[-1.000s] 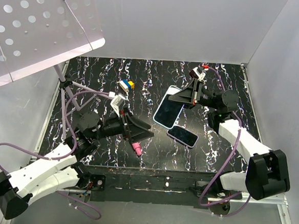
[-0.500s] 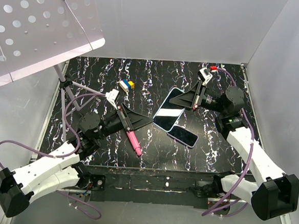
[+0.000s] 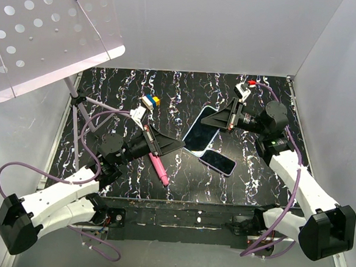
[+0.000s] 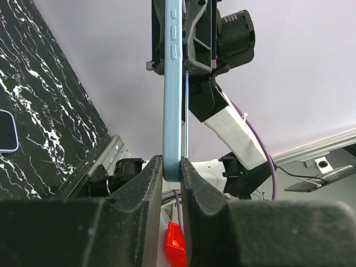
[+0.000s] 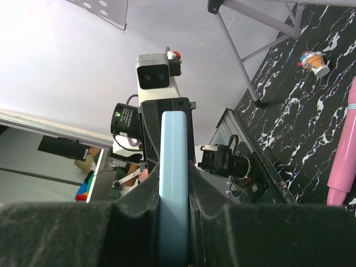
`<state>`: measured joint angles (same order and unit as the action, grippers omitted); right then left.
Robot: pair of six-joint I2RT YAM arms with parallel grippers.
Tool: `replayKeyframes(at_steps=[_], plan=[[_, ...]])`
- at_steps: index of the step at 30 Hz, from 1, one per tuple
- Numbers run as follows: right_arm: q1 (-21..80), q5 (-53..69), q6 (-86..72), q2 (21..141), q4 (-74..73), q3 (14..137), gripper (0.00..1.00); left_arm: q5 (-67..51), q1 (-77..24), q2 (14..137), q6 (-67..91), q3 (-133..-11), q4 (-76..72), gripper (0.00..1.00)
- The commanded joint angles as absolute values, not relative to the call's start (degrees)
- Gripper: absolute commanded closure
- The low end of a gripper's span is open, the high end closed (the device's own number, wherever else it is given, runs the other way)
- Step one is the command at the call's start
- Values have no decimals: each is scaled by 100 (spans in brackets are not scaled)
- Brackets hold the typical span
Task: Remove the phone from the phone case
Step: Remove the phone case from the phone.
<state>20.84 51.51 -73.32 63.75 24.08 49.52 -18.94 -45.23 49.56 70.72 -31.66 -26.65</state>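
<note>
Two grippers, one blue phone case (image 3: 200, 132), held up just right of table centre!
The left gripper (image 3: 178, 146) is clamped on its 7 o'clock end and the right gripper (image 3: 208, 119) on its 1 o'clock end. A second phone (image 3: 217, 162) lies flat at the case's 5 o'clock, and a pink marker (image 3: 158, 169) at 8.

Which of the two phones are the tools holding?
The larger blue-cased phone, gripped by the left tool and right tool; the smaller phone lies on the table.
</note>
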Motion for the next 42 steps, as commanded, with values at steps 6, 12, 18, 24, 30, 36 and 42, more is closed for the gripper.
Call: replayKeyframes(at_steps=[6, 12, 18, 24, 30, 36, 42], plan=[[2065, 5343, -7269, 6495, 2129, 5378, 99, -3196, -4561, 5396, 6277, -3410, -4127, 100], [2065, 6002, -7759, 6767, 2422, 5397, 99, -4655, -4553, 5537, 4670, -3813, -4211, 100], [2065, 6240, -9087, 6689, 4218, 4931, 99, -5379, -4544, 6028, 3623, -4341, -3606, 100], [2065, 6205, -9132, 6504, 4113, 5018, 99, -4835, -4553, 6477, 2858, -4807, -2428, 100], [2074, 6039, -9115, 6381, 4009, 5062, 99, -3402, -4535, 6530, 2408, -5106, -1187, 100], [2066, 5302, -8370, 6258, 3570, 5080, 99, -3594, -4544, 6478, 3548, -4861, -1625, 76], [2065, 4457, -7523, 6188, 3250, 5045, 99, -3429, -4535, 5934, 5490, -3702, -3012, 24]])
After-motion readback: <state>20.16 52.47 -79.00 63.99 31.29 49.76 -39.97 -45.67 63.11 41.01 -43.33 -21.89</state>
